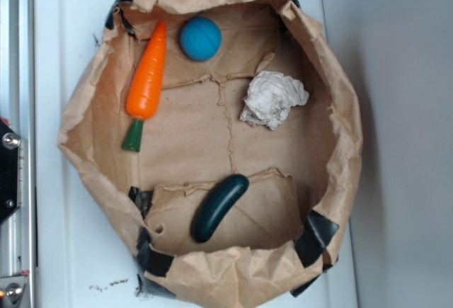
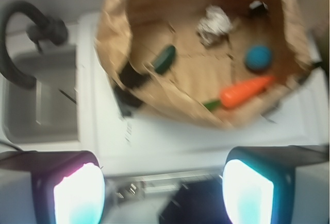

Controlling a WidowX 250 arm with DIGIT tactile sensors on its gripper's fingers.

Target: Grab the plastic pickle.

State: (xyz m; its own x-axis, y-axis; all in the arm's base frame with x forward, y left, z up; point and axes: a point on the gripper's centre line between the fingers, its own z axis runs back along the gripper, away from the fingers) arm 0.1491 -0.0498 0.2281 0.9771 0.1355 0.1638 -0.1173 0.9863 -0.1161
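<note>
Tool (image 2: 164, 193) open above the worktop; plastic pickle (image 1: 220, 207) lying loose in the paper bag.

From the wrist view we see the tool's two fingers (image 2: 78, 193) spread wide at the bottom of the frame, nothing between them, well apart from the bag (image 1: 333, 145). The view is blurred. The crumpled brown bag sits on the white worktop (image 1: 64, 251), its rim rolled down and patched with black tape (image 1: 315, 237). In the exterior view the dark green pickle rests near the bottom edge of the bag's floor, tilted, apart from everything else. We note an orange carrot (image 1: 148, 78) with green stem along the left wall, a blue ball (image 1: 200, 37) just beside its tip, and a wad of white paper (image 1: 272, 99) toward the right. A grey sink basin (image 2: 41, 95) and black hose (image 2: 15, 38) show left in the wrist view.
</note>
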